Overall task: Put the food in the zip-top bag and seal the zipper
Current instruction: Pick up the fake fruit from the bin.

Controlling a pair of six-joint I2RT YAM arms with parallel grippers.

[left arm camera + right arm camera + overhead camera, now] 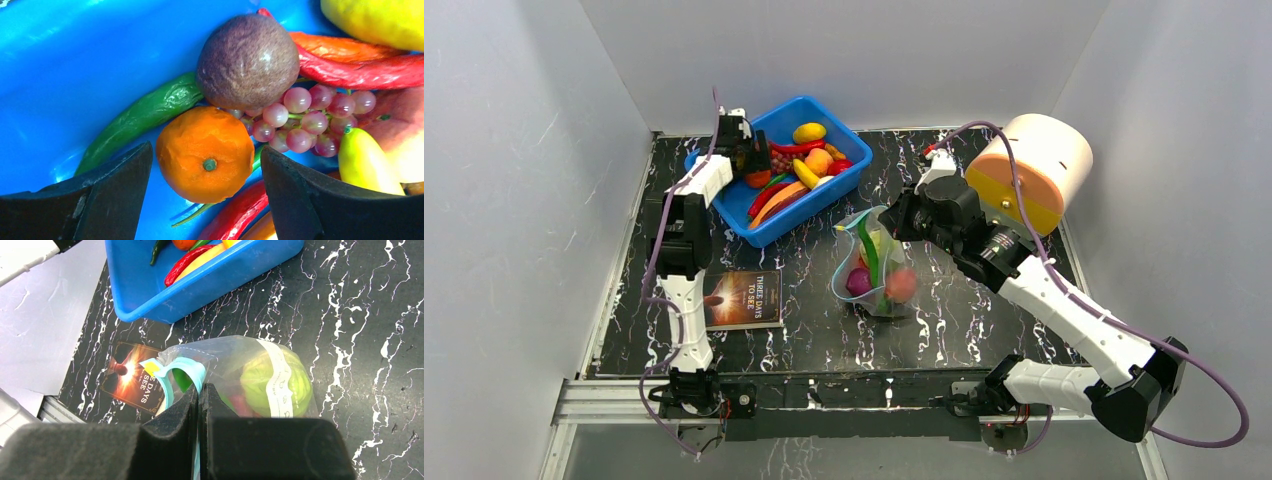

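Note:
The clear zip-top bag (879,270) stands mid-table with a green cabbage (272,379), a purple piece (858,281) and a peach (901,284) inside. Its blue-green zipper strip (172,371) curls open at the mouth. My right gripper (199,390) is shut on the zipper edge and holds the mouth up. My left gripper (206,165) is open inside the blue bin (724,210), its jaws either side of an orange (205,152) without touching it. Around it lie a green chilli (140,117), grapes (310,120), a brown round fruit (247,60) and red chillies (360,67).
A book (744,298) lies on the table left of the bag. A big pink and orange cylinder (1029,170) stands at the back right, behind my right arm. White walls close in the table on three sides.

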